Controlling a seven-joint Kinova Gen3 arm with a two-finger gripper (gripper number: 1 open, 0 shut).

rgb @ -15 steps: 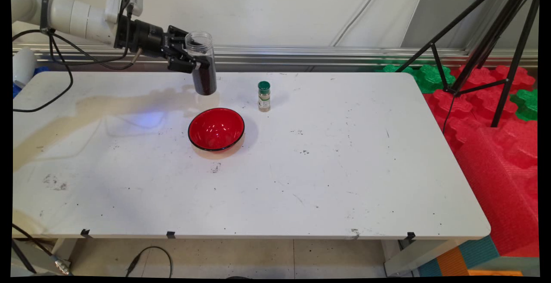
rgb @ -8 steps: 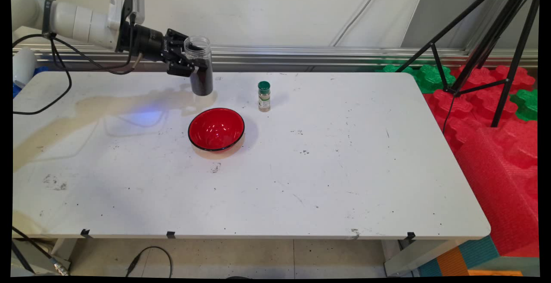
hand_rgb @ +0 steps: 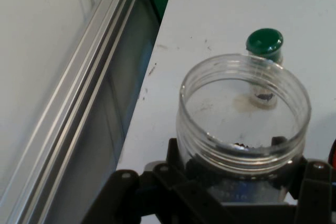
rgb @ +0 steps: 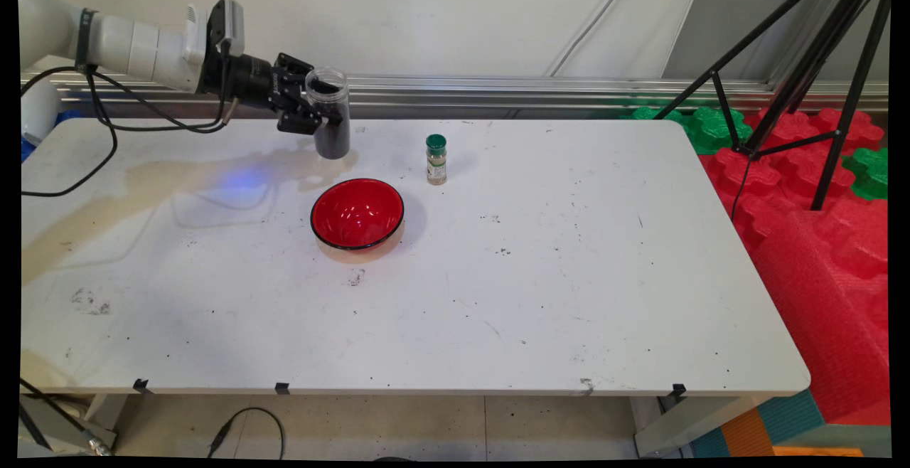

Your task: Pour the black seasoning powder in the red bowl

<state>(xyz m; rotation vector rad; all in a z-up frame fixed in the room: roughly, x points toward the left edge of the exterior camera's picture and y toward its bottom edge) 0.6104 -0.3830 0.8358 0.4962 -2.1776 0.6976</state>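
1. My tool (rgb: pixel 318 107) is pinching a clear open jar (rgb: pixel 331 114) from the side, about mid-body. The jar is upright, its mouth uncapped, and its lower part is dark with contents.
2. The jar hangs over the far part of the worktop (rgb: pixel 540 297), its base close to the surface; I can't tell if it's touching.
3. Risk: no lid. Any tilt or jerk of my wrist would dump the dark stuff on the worktop.
4. Risk: smooth plastic wall, side grip only. If the jar rotates between the pads, it tips.
5. A red bowl (rgb: pixel 357 213) sits just in front of the jar, nearer the camera. It looks empty and light; a low pass could clip the rim and shove it.
6. A green-capped spice bottle (rgb: pixel 436 159) stands to the right, apart from both. It's narrow and tall, so a sideways sweep could knock it over.
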